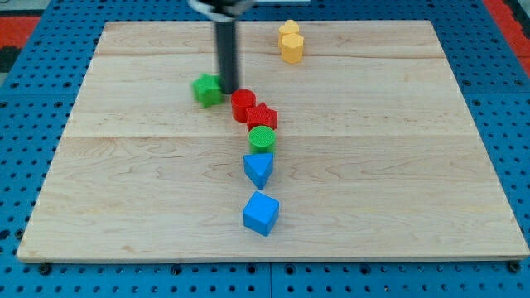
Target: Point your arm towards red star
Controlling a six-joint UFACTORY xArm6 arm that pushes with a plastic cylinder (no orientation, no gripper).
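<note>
The red star (262, 115) lies near the board's middle, touching a red cylinder (243, 103) on its upper left and a green cylinder (262, 138) just below it. My tip (227, 90) is at the end of the dark rod, between the green star (208, 89) on its left and the red cylinder on its right. The tip stands a short way to the upper left of the red star, with the red cylinder between them.
A blue triangular block (258, 169) and a blue cube (261, 213) lie below the green cylinder in a line. Two yellow blocks (291, 42) sit close together near the view's top. The wooden board (397, 165) rests on a blue pegboard surface.
</note>
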